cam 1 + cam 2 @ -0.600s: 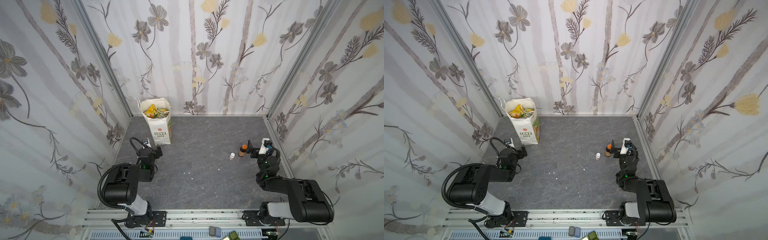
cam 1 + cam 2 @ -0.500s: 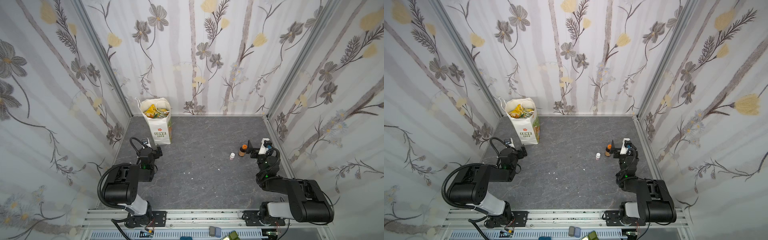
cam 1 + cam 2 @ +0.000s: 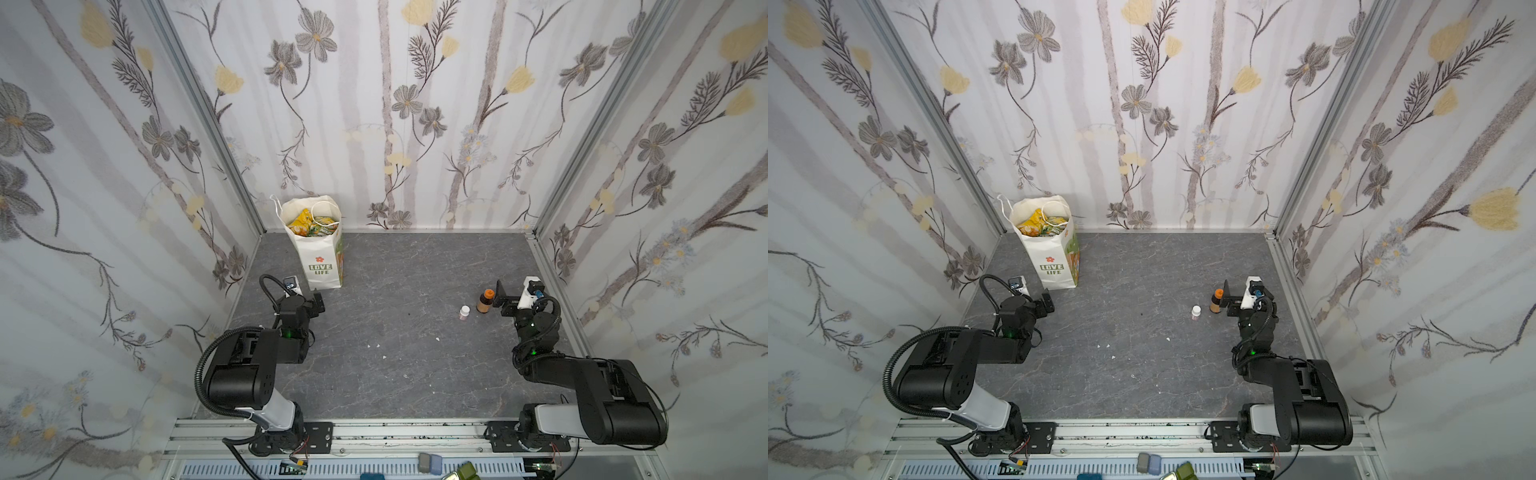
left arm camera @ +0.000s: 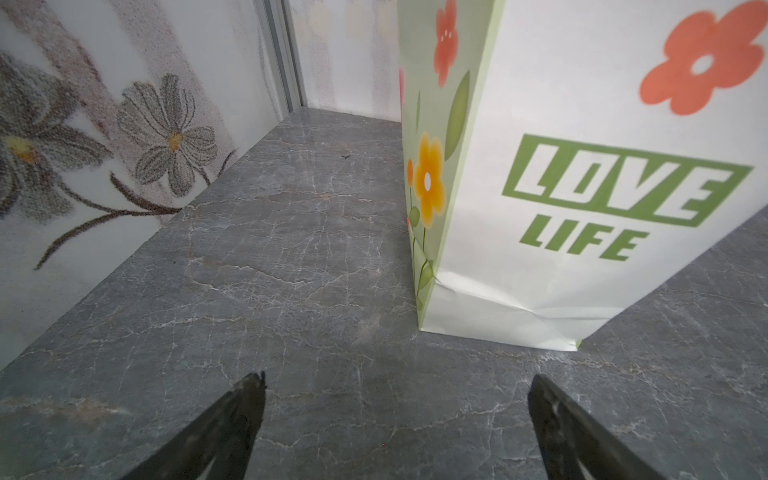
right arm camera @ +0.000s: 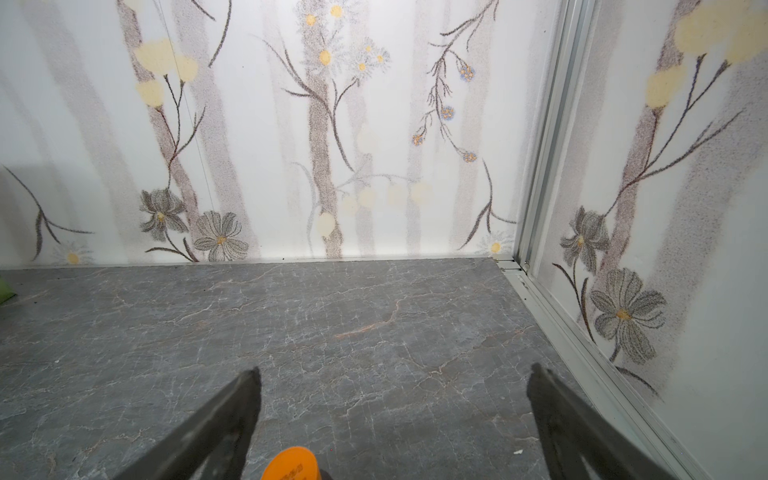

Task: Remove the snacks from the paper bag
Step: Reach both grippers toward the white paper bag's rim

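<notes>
The white paper bag [image 3: 322,253] [image 3: 1054,255] with green "LOVE LIFE" print stands upright at the back left, near the wall corner. Its open top shows yellow and green snacks [image 3: 309,224] [image 3: 1040,224] inside. My left gripper [image 3: 305,296] [image 3: 1036,297] hangs low over the floor just in front of the bag, open and empty. In the left wrist view the bag [image 4: 582,166] rises close ahead of the spread gripper [image 4: 397,377]. My right gripper [image 3: 513,293] [image 3: 1239,293] [image 5: 395,370] rests open at the right, holding nothing.
An orange-capped brown bottle [image 3: 484,301] [image 3: 1215,301] [image 5: 291,463] stands beside the right gripper's inner finger, and a small white-capped bottle [image 3: 464,311] [image 3: 1196,311] stands left of it. Flowered walls close three sides. White crumbs [image 3: 376,345] dot the grey floor.
</notes>
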Action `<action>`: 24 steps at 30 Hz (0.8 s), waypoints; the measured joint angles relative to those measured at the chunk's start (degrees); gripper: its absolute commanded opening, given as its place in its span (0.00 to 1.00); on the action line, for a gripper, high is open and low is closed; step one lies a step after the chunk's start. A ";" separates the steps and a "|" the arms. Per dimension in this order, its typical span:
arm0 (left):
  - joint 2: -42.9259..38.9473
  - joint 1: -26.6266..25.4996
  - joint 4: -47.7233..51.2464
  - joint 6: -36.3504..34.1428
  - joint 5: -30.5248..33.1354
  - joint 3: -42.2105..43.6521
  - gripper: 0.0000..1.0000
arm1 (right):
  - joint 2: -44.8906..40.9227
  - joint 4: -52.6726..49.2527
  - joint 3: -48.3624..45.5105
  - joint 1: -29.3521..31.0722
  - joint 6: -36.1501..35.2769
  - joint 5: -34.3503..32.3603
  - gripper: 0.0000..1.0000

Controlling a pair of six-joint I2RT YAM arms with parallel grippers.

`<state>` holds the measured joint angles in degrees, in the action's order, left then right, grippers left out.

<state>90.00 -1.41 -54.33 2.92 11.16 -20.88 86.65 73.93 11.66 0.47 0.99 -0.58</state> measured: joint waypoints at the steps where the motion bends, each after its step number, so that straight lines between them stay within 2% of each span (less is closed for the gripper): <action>1: 0.00 0.00 0.00 0.00 0.00 0.00 1.00 | 0.00 0.00 0.00 0.00 0.00 0.00 1.00; 8: -1.14 0.00 -0.94 0.02 0.24 1.90 1.00 | -3.28 -2.03 -0.04 0.02 0.22 -1.18 1.00; 10: -4.15 0.02 -0.81 0.00 0.17 4.02 1.00 | -8.09 -5.84 0.66 0.04 1.05 -3.41 1.00; 13: -16.22 0.00 5.38 0.15 -0.52 4.92 1.00 | -18.36 -19.15 6.27 0.04 4.96 -7.85 1.00; 16: -35.32 -0.31 19.02 3.91 -0.02 0.98 1.00 | -26.93 -35.10 16.11 0.17 12.72 -9.66 0.97; 18: -46.16 -0.61 30.03 8.57 1.40 -4.17 1.00 | -30.21 -44.72 22.29 0.74 18.12 -8.26 0.94; 21: -55.52 -0.74 47.89 16.17 2.71 -13.77 1.00 | -31.50 -58.03 31.21 4.02 24.70 -4.09 0.92; 24: -56.22 -0.74 62.99 20.37 0.28 -25.31 1.00 | -29.05 -68.83 40.70 10.38 28.87 -1.44 0.91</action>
<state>33.78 -2.15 8.67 23.29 11.44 -46.19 57.60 5.10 52.36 10.85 29.87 -2.02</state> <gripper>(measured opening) 0.997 0.920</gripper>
